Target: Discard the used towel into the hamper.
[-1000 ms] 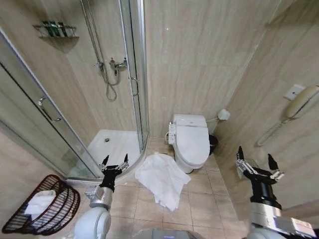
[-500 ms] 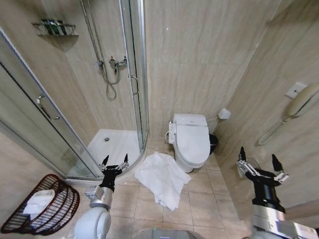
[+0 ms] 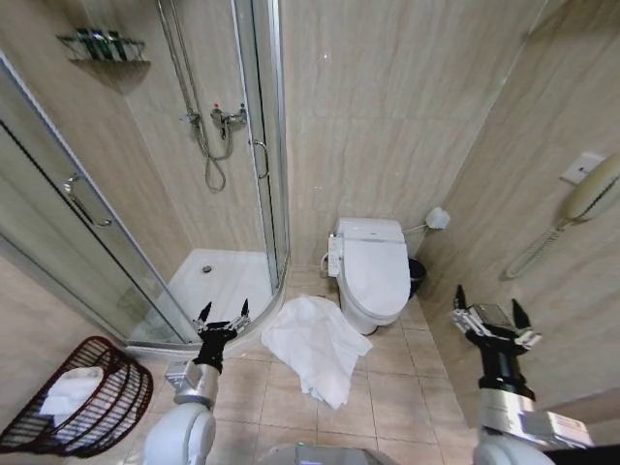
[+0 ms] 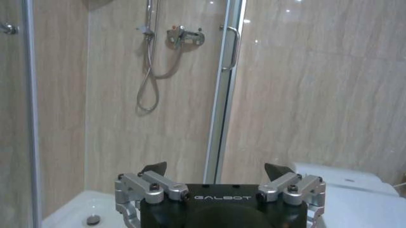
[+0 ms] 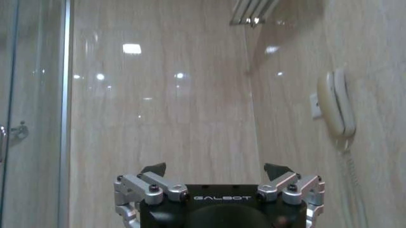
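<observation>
Reddish-brown hamper (image 3: 79, 399): openwork basket standing upright, at the lower left of the head view on the tiled floor; a folded white cloth (image 3: 66, 395) lies inside it
Towel (image 3: 315, 348): white, crumpled and spread on the floor tiles, just in front of the toilet's base and beside the shower's curved edge; well apart from the hamper; neither gripper touches it
Left gripper (image 3: 222, 315): raised above the floor between the hamper and the towel, pointing toward the shower; jaws spread wide with nothing between them; same spread seen in the left wrist view (image 4: 216, 168)
Right gripper (image 3: 487, 302): held up near the right-hand wall, past the toilet's side; jaws wide apart and empty; right wrist view (image 5: 216, 168) faces the wall with the wall phone (image 5: 336, 104)
Toilet (image 3: 370, 270): white, lid closed, against the back wall
Shower (image 3: 218, 281): glass enclosure with a white tray, hose and tap on the wall behind
</observation>
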